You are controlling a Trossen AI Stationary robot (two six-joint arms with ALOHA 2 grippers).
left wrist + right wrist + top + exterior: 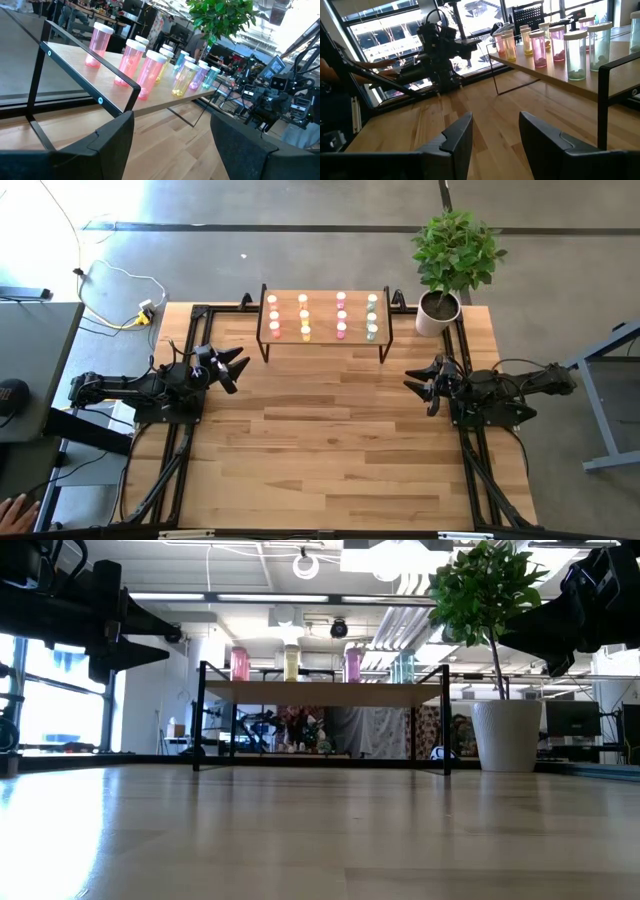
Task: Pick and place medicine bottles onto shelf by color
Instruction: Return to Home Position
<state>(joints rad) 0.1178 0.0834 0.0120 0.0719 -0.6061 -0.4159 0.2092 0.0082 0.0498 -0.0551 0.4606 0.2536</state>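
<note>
— Well, first entry: stock on the shelf?
— Twelve medicine bottles (303, 316), all upright on the shelf (322, 326). They stand in four colour columns of three: red-orange, yellow, pink, pale green. The shelf lies ahead of both tools, across bare bench (330, 430).
— Loose items under or between the tools?
— None visible. Sorting looks complete, and by my judgement only parking the arms remains.
— Left tool?
— Left tool (240, 372): fingers wide, nothing held, raised above the bench. The shelf's near corner is ahead of it and apart.
— Right tool?
— Right tool (415, 388): fingers partly open, nothing held, also raised. The white plant pot (437, 315) stands beyond it, just beside the shelf's end, and touches neither.
— Room to move?
— The tools are well apart with open bench between them. Edges to note: the shelf's thin black legs (264, 348) and the pot.
</note>
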